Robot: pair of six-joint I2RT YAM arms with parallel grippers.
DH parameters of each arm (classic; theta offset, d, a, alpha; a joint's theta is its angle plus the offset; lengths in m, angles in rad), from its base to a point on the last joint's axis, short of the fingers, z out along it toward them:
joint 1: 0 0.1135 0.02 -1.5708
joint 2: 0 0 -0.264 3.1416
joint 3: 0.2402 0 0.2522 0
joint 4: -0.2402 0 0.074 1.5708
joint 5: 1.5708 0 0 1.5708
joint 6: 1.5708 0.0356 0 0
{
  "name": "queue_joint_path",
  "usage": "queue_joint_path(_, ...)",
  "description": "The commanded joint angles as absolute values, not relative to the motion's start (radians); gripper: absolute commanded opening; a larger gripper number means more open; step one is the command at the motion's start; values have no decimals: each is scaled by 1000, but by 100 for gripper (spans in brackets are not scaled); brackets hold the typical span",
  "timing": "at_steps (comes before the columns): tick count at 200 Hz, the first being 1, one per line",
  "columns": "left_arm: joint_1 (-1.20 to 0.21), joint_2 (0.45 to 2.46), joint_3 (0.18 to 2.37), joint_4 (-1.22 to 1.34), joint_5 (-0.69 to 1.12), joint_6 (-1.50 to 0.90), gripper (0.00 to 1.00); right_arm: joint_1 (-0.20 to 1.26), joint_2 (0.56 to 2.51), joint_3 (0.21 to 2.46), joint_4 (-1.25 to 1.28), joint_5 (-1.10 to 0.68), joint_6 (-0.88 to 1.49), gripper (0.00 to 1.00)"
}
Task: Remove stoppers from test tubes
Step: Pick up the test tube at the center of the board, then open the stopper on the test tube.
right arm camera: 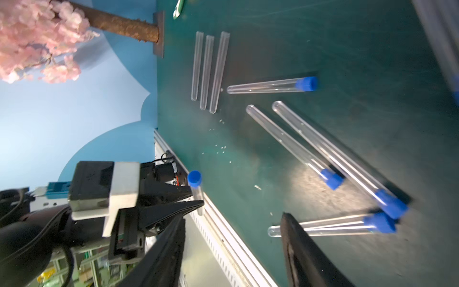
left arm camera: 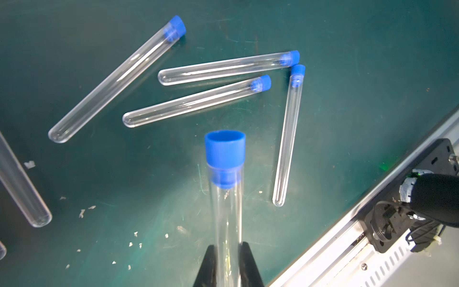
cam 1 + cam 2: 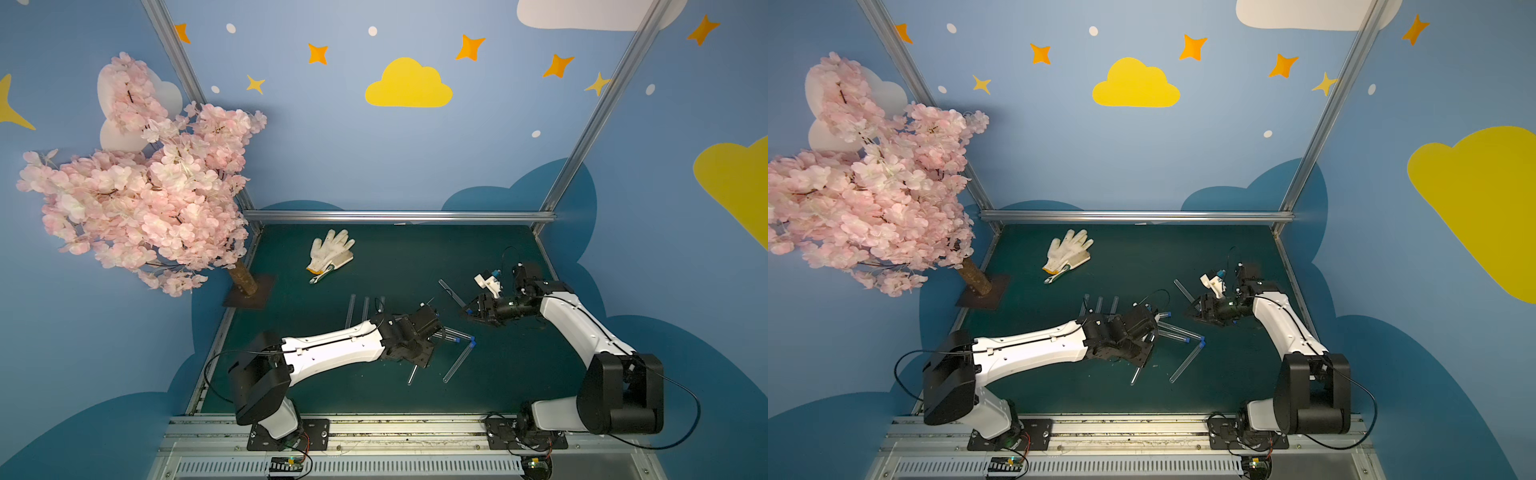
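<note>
Our left gripper (image 2: 228, 251) is clamped on one clear test tube (image 2: 227, 223), which juts past its fingertips with a blue stopper (image 2: 224, 149) plugged in its mouth; the tube holds nothing else. Our right gripper (image 1: 233, 216) hangs near that stoppered end, jaws apart and empty. Beneath both we see the green mat (image 2: 347, 74). Beyond the left fingertips five more stoppered tubes (image 2: 197, 102) lie on it, each empty, and three unstoppered tubes (image 1: 207, 72) lie side by side further off.

green table (image 3: 415, 257), test tubes (image 2: 223, 67), white glove (image 3: 330, 249)
</note>
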State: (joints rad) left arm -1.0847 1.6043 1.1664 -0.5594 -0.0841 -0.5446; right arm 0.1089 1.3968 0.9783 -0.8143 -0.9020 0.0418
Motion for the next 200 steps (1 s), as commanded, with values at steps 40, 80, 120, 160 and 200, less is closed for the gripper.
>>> queue_joint_path(40, -1085, 1555, 1146, -488, -34, -495, 13, 244, 1406, 965, -775, -990, 68, 56)
queue_joint_path(80, -1084, 1540, 1127, -457, -29, -498, 13, 285, 1417, 944, -776, -999, 50, 49)
queue_joint_path(120, -1087, 1536, 1124, -439, -3, -494, 13, 326, 1436, 936, -746, -992, 68, 43)
queue_joint_path(160, -1087, 1526, 1120, -439, 0, -488, 13, 348, 1452, 953, -738, -990, 74, 37)
queue_joint_path(200, -1087, 1520, 1111, -432, -2, -492, 13, 354, 1452, 960, -738, -985, 79, 21)
